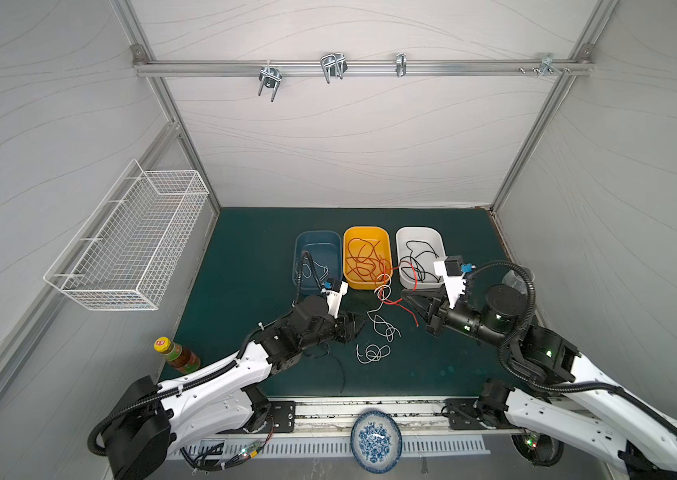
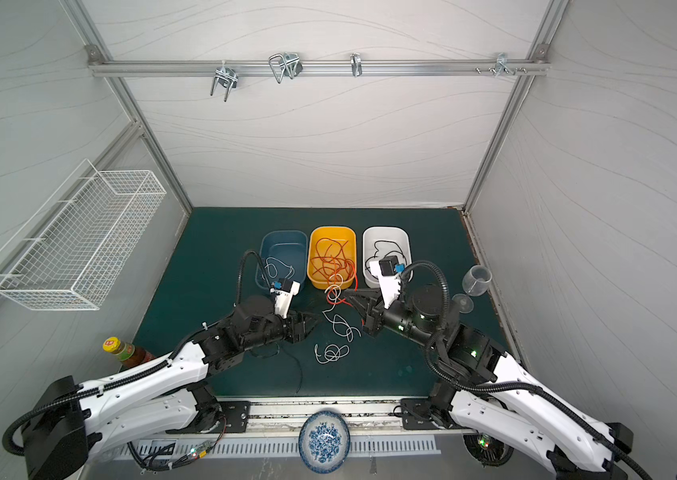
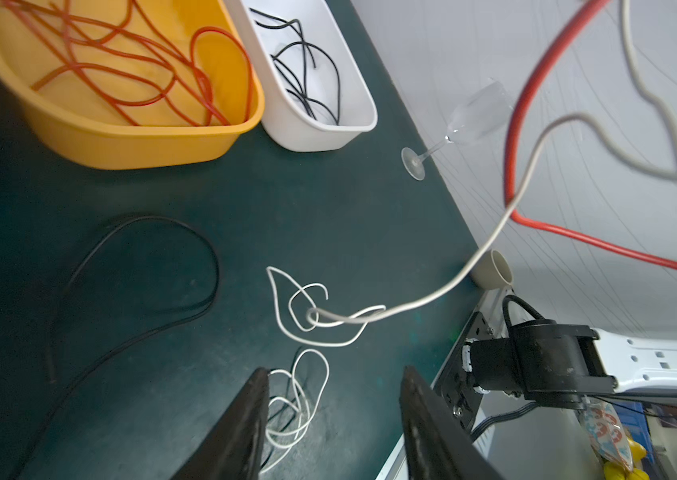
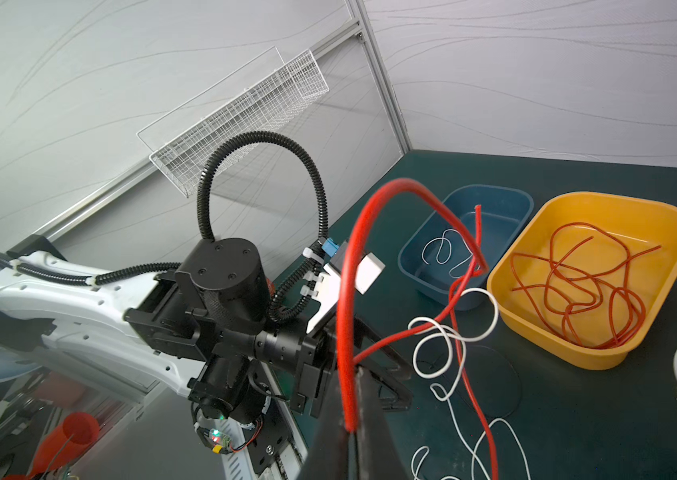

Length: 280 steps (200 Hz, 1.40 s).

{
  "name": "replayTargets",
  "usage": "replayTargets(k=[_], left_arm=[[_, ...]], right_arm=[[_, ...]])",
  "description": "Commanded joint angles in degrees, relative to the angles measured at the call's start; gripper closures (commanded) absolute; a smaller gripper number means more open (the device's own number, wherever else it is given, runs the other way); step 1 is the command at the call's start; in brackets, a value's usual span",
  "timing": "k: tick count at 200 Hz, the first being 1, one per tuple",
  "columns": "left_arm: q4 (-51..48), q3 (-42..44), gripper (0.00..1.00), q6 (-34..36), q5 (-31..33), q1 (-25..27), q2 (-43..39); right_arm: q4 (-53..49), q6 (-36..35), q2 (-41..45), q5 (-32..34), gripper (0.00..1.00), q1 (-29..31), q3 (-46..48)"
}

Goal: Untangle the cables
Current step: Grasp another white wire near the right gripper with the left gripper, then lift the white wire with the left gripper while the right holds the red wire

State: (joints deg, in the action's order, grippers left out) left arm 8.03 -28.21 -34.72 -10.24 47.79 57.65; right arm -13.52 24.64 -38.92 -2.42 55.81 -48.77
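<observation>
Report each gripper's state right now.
Left gripper: open, holding nothing.
Right gripper: shut on the red cable.

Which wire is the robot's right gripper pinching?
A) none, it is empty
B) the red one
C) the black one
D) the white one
B: the red cable runs straight down into the shut right gripper and stops between its fingers.
</observation>
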Motion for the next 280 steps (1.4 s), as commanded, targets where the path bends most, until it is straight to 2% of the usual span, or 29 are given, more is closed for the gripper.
replayTargets(k=[1,38,85,138,187,235,250,280], left_arm=[[8.1,0.2,0.49,3.9,-1.5,0.6,1.4],[9.0,-0.1,0.5,8.3,-0.8,1.4,2.2],[9.2,-1.9,0.52,10.3,-0.7,2.8,5.5],[7.9,-3.2,0.6,11.1,0.4,3.9,6.0],[7.7,-4.0,0.8,9.6,-1.3,4.4,6.6],[6.0,-3.7,0.97,9.0,-0.9,4.6,4.3],[6.5,-3.7,1.0,8.4,-1.4,4.6,4.5],[7.6,-3.4,1.0,7.3,-2.0,4.7,5.0]], right_arm=[[1.4,1.1,0.4,-2.0,1.0,0.1,-1.1],[2.2,1.9,0.0,-5.6,1.0,0.1,-0.9],[3.4,2.9,-0.3,-8.8,1.0,0.1,-1.0],[4.0,4.0,-0.2,-10.1,1.0,0.2,-0.6],[6.4,6.4,-0.6,-11.1,1.0,0.2,0.1],[8.2,8.3,1.1,-9.0,1.0,0.2,2.2],[8.6,8.9,1.6,-8.0,1.0,0.2,2.9],[7.2,8.8,1.8,-6.5,1.0,0.1,2.4]])
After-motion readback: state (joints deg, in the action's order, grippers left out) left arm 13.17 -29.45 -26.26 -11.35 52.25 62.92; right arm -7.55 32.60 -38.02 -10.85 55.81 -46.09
